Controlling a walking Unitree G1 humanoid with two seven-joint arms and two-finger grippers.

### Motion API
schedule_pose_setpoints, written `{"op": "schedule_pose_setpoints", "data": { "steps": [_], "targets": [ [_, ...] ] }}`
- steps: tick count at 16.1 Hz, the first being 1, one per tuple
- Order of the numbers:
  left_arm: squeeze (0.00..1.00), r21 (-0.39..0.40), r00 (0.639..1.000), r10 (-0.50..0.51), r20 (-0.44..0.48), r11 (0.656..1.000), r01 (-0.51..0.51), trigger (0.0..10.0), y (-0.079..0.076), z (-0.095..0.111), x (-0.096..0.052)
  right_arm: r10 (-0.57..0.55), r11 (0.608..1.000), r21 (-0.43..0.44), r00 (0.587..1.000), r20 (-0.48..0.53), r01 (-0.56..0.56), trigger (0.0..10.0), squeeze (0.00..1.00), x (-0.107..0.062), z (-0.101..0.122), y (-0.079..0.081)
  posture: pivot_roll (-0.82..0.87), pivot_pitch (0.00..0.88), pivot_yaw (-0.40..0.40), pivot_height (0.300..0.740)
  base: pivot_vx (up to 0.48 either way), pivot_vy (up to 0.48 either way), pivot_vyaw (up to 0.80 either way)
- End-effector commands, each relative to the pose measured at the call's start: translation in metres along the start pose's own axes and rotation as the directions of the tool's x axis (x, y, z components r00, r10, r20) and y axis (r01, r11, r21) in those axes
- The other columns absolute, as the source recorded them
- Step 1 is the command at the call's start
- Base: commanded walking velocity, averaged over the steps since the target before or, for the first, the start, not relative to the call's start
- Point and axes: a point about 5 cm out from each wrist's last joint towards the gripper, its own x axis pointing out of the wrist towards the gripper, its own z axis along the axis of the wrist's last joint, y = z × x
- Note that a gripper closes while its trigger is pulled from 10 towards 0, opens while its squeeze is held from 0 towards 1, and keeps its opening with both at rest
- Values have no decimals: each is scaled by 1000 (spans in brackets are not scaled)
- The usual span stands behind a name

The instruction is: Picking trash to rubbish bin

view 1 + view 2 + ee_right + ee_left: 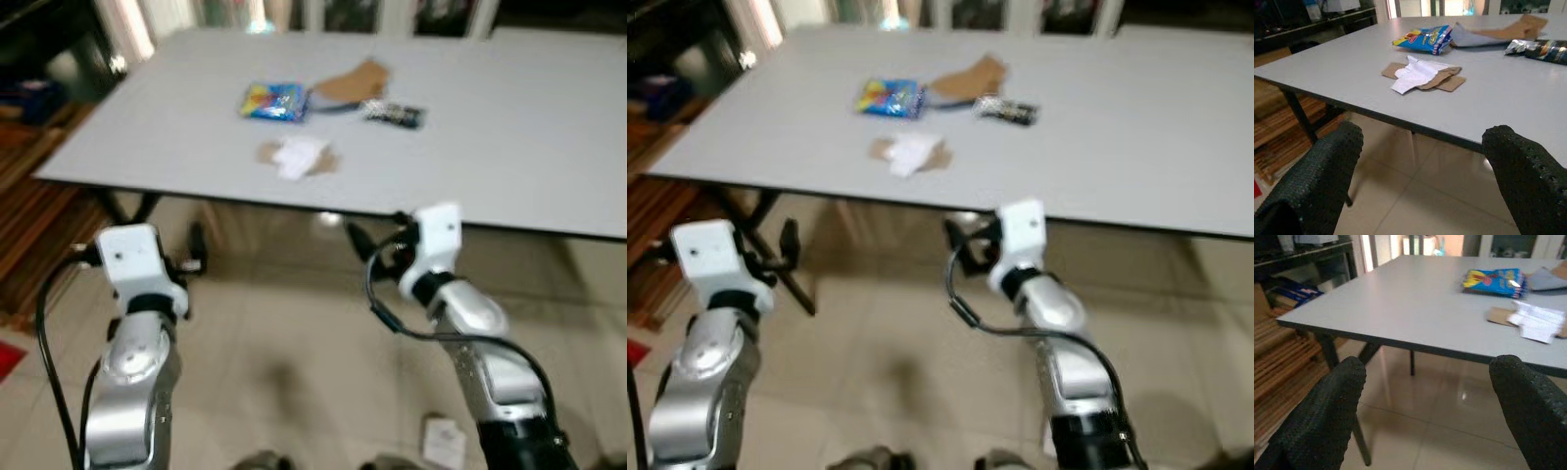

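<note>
Left eye view: pale grey surface (509,127) ahead. On it lie a blue snack packet (274,102), a brown paper piece (355,82), a dark shiny wrapper (394,115), and nearer me a white tissue (298,157) on torn cardboard. My left claw (196,257) and right claw (359,245) are held short of the surface edge, above the tiled floor (294,362).

Left wrist view: my left claw's fingers (1322,421) are spread wide, holding nothing; blue packet well beyond.

Right wrist view: right claw's fingers (1528,181) are spread wide, empty; tissue on cardboard (1449,81) lies near the surface edge, well apart from the claw.
</note>
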Motion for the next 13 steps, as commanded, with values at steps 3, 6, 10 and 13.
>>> {"op": "schedule_pose_setpoints", "data": {
  "steps": [3,6,10,13],
  "targets": [
    [0,7,1000,13,-1,1000,-13,10000,5,2,2,11,1000,4,1000,5,-11,10000,0,1,1,5,-53,141,47,740,0,0,0],
    [0,8,1000,13,-14,1000,-12,10000,6,0,3,9,1000,8,1000,10,-9,10000,0,1,2,5,-53,139,49,740,436,0,0],
    [0,-17,1000,9,-19,1000,-10,10000,5,-2,3,3,1000,16,1000,7,-3,10000,0,1,1,5,-55,138,50,740,120,0,-600],
    [0,-23,1000,4,-16,1000,-4,10000,3,-1,4,3,1000,15,1000,6,-3,10000,0,1,1,5,-55,138,50,740,0,0,-800]
  ]
}}
